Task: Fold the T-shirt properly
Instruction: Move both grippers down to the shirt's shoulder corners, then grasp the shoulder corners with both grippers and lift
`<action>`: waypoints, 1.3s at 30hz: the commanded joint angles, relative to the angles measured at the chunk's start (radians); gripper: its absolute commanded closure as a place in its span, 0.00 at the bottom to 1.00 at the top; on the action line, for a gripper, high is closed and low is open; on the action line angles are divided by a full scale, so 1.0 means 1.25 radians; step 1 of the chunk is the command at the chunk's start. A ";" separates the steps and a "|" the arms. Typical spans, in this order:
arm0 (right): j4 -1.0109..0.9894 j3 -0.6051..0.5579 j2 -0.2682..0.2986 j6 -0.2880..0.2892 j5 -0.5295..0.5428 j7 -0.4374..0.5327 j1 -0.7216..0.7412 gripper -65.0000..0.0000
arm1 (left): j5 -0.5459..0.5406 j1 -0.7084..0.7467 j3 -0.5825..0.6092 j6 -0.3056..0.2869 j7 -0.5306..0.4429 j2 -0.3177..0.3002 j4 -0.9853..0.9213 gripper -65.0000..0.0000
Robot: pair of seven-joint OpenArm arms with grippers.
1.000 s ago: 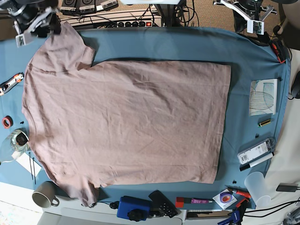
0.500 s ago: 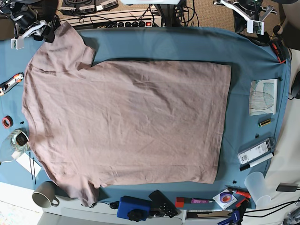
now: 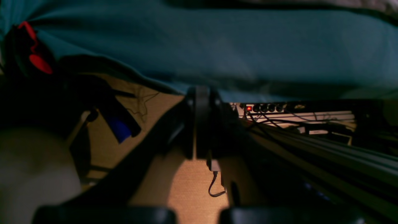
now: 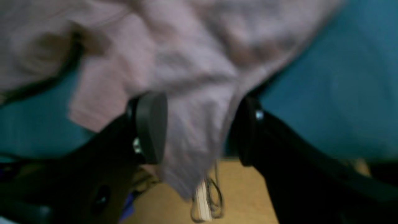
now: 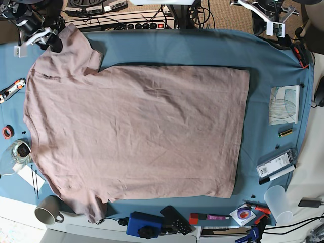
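T-shirt (image 5: 136,134) lies flat and spread on the table (image 5: 202,48), collar end to the left, hem to the right, sleeves at far-left and near-left. No fold made yet, so the whole task is still ahead of me. Fabric is softly wrinkled but not bunched.

My right end effector (image 4: 196,127) is at the far-left sleeve, jaws wide, one finger either side of the sleeve edge where it droops over the table rim. Nothing clamped yet; wrist view is blurred, so I can't say if the pads touch cloth. My left end effector (image 3: 199,124) is shut on nothing, parked off the far-right corner, well apart from the shirt.

Judgement: first step is closing on that sleeve and bringing it in over the body. Then the other sleeve, then the length folds.

Clutter rings the shirt:
- mug (image 5: 48,210) just beside the near-left sleeve
- blue box (image 5: 144,224) and black remote (image 5: 175,218) along the near edge, close to the side seam
- glass jar (image 5: 15,154) and red tape roll (image 5: 7,132) at the collar end
- booklet (image 5: 284,105) and a white device (image 5: 276,163) on the right, clear of the hem

Near-left sleeve overhangs the table edge by the mug; I'd expect a snag risk there. Far side and centre are open for folding.
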 commanded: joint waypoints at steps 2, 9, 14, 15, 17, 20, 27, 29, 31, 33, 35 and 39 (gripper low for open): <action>-0.020 -0.018 -0.005 -0.005 -0.018 -0.031 -0.010 0.48 | -0.003 0.013 -0.002 -0.002 -0.015 -0.002 0.014 1.00; -0.024 -0.025 -0.046 0.008 0.042 -0.089 -0.011 0.48 | -0.003 0.013 -0.002 -0.002 -0.018 -0.002 0.014 1.00; -0.024 -0.025 -0.048 0.016 0.074 -0.110 -0.011 0.48 | -0.008 -0.013 -0.002 -0.002 -0.023 -0.002 0.014 1.00; -0.024 -0.025 -0.048 0.016 0.074 -0.108 -0.011 0.48 | -0.013 -0.025 -0.002 -0.002 -0.023 -0.002 0.014 1.00; -0.024 -0.024 -0.048 0.016 0.073 -0.108 -0.010 0.48 | -0.029 -0.054 -0.002 -0.002 -0.023 -0.002 0.014 1.00; -0.024 -0.024 -0.048 0.016 0.073 -0.107 -0.011 0.48 | -0.067 -0.094 -0.002 -0.002 -0.023 -0.002 0.014 0.89; -0.024 -0.024 -0.048 0.016 0.073 -0.108 -0.011 0.48 | -0.099 -0.205 -0.002 0.004 -0.024 -0.002 0.014 0.82; -0.024 -0.024 -0.048 0.016 0.073 -0.108 -0.011 0.48 | -0.099 -0.231 -0.002 -0.007 -0.027 0.003 0.014 0.81; -0.024 -0.024 -0.048 0.016 0.073 -0.109 -0.011 0.48 | -0.099 -0.251 -0.001 -0.044 -0.041 0.005 0.014 0.74; -0.024 -0.024 -0.048 0.016 0.073 -0.109 -0.011 0.48 | -0.108 -0.270 -0.001 -0.060 -0.056 0.004 0.011 0.67; -0.024 -0.024 -0.048 0.016 0.073 -0.108 -0.011 0.48 | -0.139 -0.294 -0.001 -0.060 -0.059 0.004 -0.034 0.64; -0.024 -0.024 -0.048 0.016 0.073 -0.109 -0.011 0.48 | -0.175 -0.340 -0.001 -0.067 -0.056 0.004 -0.127 0.64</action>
